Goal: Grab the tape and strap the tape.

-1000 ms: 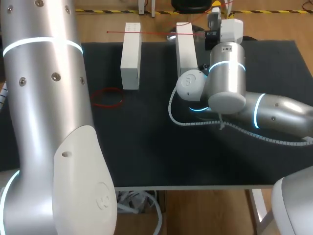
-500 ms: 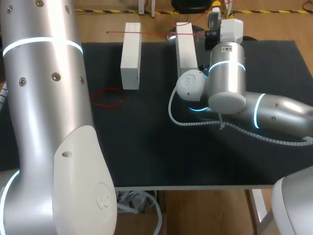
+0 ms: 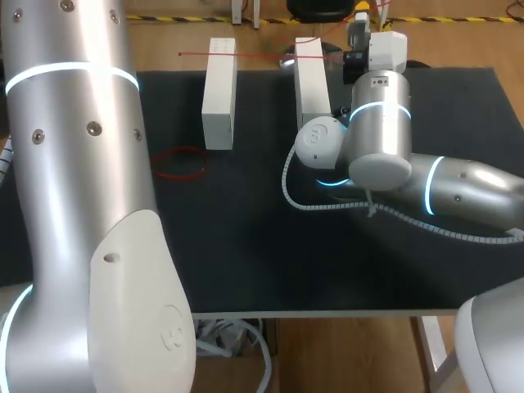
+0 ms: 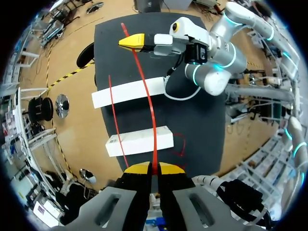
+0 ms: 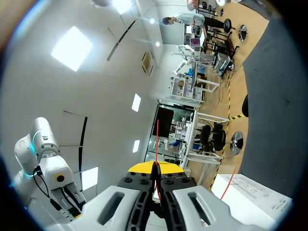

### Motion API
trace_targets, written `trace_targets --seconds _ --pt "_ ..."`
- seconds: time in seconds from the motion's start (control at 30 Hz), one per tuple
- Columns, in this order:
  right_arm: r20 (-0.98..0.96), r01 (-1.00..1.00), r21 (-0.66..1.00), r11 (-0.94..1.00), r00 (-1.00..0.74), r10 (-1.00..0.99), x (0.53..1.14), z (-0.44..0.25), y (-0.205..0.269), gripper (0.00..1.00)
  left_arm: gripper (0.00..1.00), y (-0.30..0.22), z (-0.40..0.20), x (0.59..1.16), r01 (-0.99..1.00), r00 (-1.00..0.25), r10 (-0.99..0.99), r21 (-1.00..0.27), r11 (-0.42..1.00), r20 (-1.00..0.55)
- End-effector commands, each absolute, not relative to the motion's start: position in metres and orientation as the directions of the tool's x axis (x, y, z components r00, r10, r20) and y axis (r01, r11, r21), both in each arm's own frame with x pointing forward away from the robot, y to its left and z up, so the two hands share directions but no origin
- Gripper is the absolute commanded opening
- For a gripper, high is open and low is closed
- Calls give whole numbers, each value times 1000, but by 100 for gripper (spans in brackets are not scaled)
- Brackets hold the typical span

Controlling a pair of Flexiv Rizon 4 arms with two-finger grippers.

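Pinches the red tape in the left gripper, yellow tips drawn nearly together and touching the strip from both sides. Holds the same strip farther along in the right gripper, squeezed just as narrow, with the tape running straight out ahead of the fingers. Hangs the left gripper high over the black table, looking straight down on it, while the left arm rises as a broad silver column at the near left in the head view. Brings the right arm in from the right side, elbow low over the table, gripper up at the far edge just beside the right-hand white block. Stretches the tape in a straight line between the two grippers, passing over that block and the left-hand white block, which lie side by side and apart. Cannot tell whether the strip rests on them. Shows a second, thinner red line crossing the far ends of both blocks. Leaves a red loop flat on the table near the left-hand block's near end, well apart from both grippers
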State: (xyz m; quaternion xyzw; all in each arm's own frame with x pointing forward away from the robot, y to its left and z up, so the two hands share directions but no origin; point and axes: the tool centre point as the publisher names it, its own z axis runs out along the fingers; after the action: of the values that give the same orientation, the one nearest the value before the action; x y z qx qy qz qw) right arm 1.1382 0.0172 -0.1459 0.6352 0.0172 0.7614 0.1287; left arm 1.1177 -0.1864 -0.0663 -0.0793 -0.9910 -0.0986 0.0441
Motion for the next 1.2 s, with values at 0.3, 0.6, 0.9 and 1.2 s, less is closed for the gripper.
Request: trace_targets --seconds 0.3,0.6,0.9,1.2 --pt "964 -175 190 -966 -154 218 1138 -144 17 0 0 -191 -76 1136 24 -987 17 44 999 161" --pt "964 -175 190 -966 -154 218 1138 -144 17 0 0 -199 -77 1137 46 -995 42 42 998 89" --pt "964 -175 190 -966 -154 218 1138 -144 17 0 0 -199 -77 1137 64 -996 62 27 998 61" --pt "964 -175 190 -966 -154 218 1138 -144 17 0 0 -197 -76 1137 132 -991 132 -17 991 11"
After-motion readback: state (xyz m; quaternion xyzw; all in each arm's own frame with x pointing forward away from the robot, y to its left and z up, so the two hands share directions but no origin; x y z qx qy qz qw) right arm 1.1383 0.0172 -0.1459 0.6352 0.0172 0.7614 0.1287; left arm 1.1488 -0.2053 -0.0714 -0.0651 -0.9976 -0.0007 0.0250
